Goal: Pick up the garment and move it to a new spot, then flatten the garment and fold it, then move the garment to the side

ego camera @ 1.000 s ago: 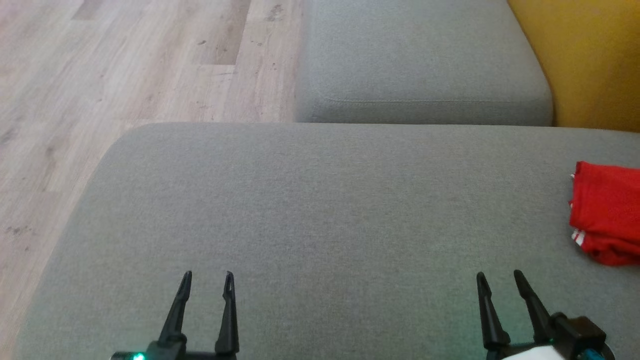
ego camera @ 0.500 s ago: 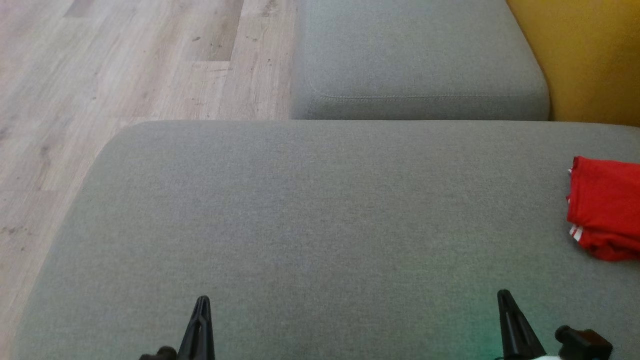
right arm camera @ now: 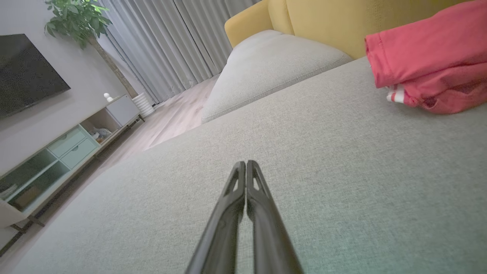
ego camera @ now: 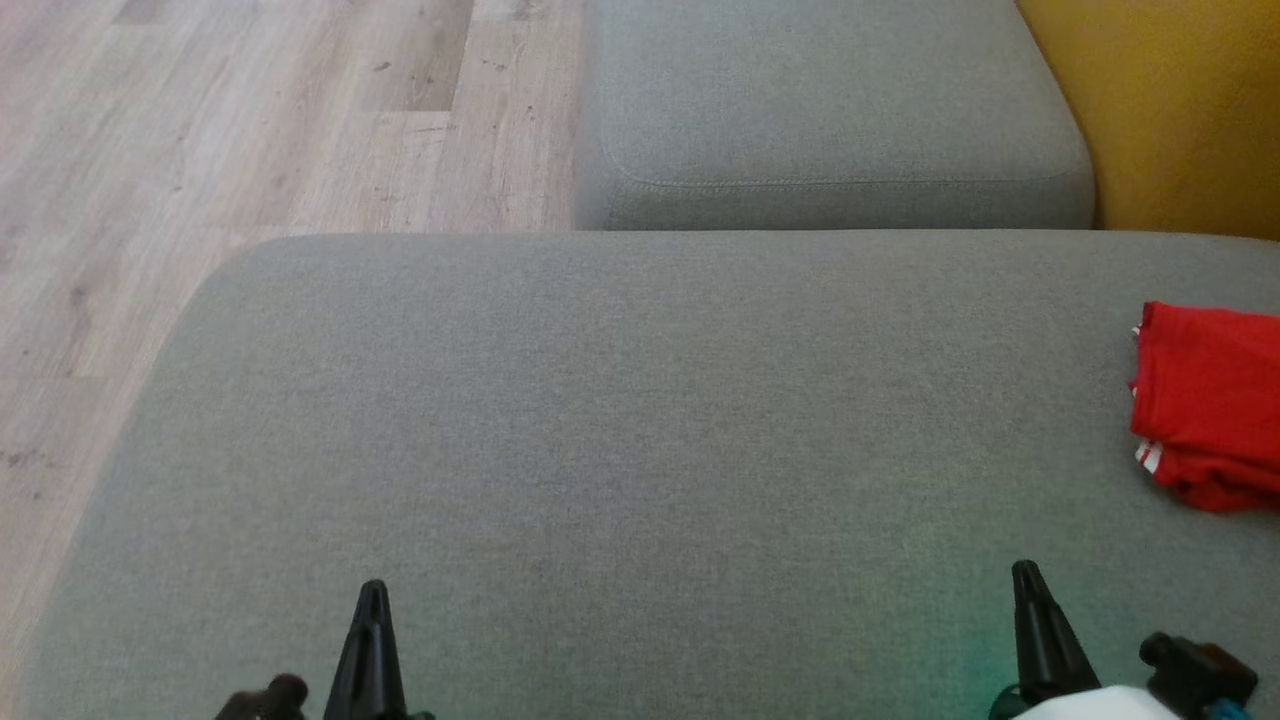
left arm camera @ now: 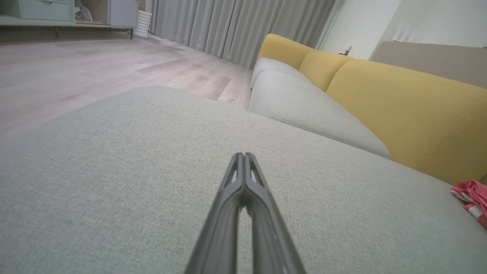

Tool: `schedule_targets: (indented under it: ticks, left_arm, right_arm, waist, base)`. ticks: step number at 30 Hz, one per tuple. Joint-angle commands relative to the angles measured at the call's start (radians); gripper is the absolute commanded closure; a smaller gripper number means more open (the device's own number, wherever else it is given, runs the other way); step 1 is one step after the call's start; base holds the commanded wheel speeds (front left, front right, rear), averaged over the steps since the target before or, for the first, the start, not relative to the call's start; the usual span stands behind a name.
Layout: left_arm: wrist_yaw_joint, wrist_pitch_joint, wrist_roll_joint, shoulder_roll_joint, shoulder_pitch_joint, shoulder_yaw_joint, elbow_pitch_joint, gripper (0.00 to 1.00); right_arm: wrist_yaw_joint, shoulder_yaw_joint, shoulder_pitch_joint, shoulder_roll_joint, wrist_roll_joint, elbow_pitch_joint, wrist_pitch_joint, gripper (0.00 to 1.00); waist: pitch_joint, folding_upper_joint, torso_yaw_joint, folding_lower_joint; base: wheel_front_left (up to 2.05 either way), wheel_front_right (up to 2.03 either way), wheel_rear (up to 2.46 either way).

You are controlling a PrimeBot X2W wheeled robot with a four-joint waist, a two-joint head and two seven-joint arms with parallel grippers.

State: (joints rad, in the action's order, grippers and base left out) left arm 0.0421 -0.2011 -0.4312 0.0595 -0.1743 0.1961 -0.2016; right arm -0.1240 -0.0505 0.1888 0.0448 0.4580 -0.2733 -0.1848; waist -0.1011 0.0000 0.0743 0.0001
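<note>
While the red garment is lying in a folded bundle at the right edge of the big grey cushion, both arms are hanging low over the near edge of that same cushion. The left gripper is sitting at the near left, its two dark fingers pressed together into a single point and grasping nothing. The right gripper is sitting at the near right, and its fingers are clenched tight in the same way, also empty. Both are pointing away toward the far side of the cushion, and I cannot tell whether their tips are touching the fabric.

The garment is resting well apart from the left gripper and nearer to the right one, farther back and off to its right, with a white-striped hem showing at its near left corner. Part of it is running out of sight past the right edge of the head view.

Beyond the big cushion a second grey cushion is butting against its far edge, and a yellow backrest is rising at the far right behind the garment. A pale wooden floor is stretching away on the left toward grey curtains.
</note>
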Motion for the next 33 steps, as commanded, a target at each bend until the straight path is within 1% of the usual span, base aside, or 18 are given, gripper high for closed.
schedule_targets:
  ticks: [1,33]
  left_arm:
    - [-0.008,0.006,-0.031,0.011,0.060,-0.016,0.026,1.00]
    - [-0.060,0.086,-0.412,0.020,0.128,-0.087,0.006,1.00]
  right_arm:
    - [-0.001,0.006,-0.053,0.012,0.033,0.031,0.004,1.00]
    - [-0.003,0.044,-0.129,0.019,0.397,0.031,0.087,1.00]
  waist:
    - [0.002,0.0000,-0.001,-0.0001]
    - [0.034,0.0000,-0.024,-0.0001]
  base:
    - [0.00,0.00,0.00]
    - [0.00,0.00,0.00]
